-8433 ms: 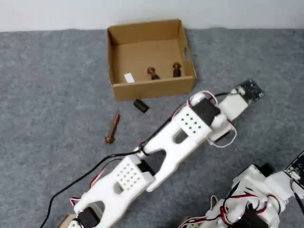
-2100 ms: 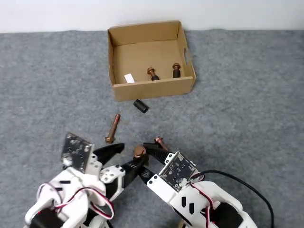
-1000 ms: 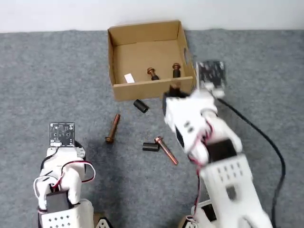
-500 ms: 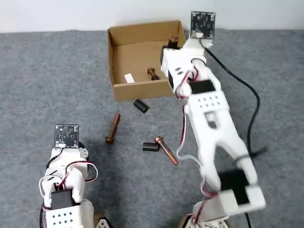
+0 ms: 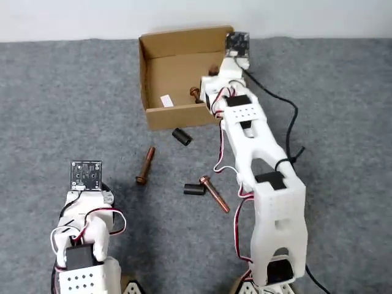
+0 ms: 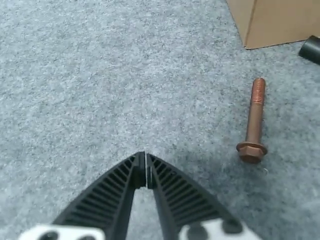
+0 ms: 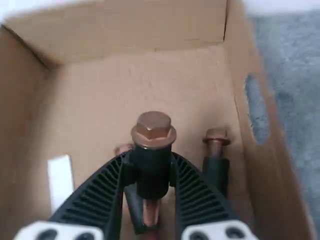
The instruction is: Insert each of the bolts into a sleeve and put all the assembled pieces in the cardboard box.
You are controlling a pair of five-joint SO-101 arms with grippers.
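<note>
The right gripper (image 7: 149,164) is clamped on a sleeved bolt (image 7: 153,131), axis along its jaws, head foremost, above the box (image 7: 125,30) floor. The left gripper (image 6: 145,172) is closed, empty.

I work at what looks like a small robotics lab bench. Grey felt (image 5: 55,98) covers the table up to a bare white wall (image 5: 184,15). My white arms (image 5: 257,153) carry loose wiring (image 5: 294,154) and a bare circuit board (image 5: 86,174). The props are a plain box (image 5: 150,73), bolts (image 5: 145,164) and sleeves.
</note>
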